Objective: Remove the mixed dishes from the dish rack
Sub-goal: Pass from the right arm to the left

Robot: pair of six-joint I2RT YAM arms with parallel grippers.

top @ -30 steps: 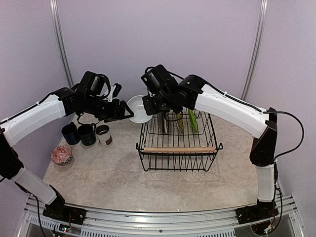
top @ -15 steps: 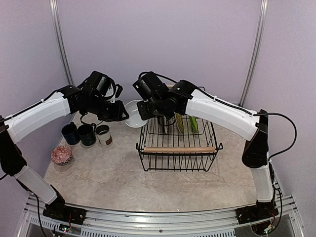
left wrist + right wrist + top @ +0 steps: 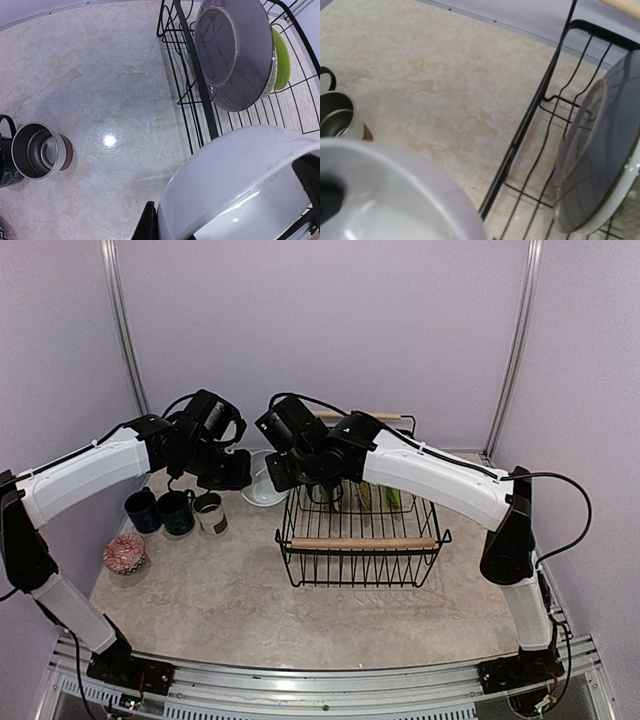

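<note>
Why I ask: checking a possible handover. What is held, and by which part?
The white bowl, by its rim: right gripper one side, left gripper apparently opposite.

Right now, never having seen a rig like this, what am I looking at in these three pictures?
Two white robot arms are bolted to the near edge of a table. The wide picture looks down from above and behind them; the two close-ups come from cameras on their wrists. The right end effector is shut on a white bowl beside the rack. The left end effector is at the bowl too; whether it grips, I cannot tell. A grey dish and green plate stand in the rack. Two mugs, a cup and a patterned bowl sit on the table's left.
</note>
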